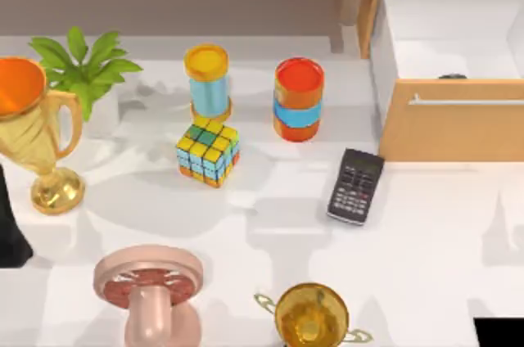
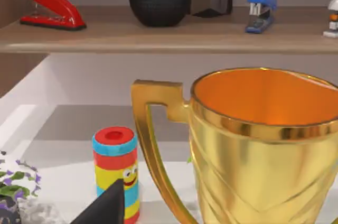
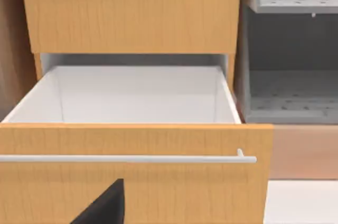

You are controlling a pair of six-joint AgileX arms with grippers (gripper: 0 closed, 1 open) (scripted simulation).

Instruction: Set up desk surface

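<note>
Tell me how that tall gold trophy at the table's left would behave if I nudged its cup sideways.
The gold trophy looks top-heavy: a wide cup on a thin stem over a small round foot, so it would probably tip rather than slide. Its glossy surface looks slippery to grip. If it falls, it may hit the plant right beside it.

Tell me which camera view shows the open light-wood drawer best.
The right wrist view: the open light-wood drawer faces the camera, white inside and metal handle plain. The top view catches it at the table's right. The left wrist view faces a gold trophy.
</note>
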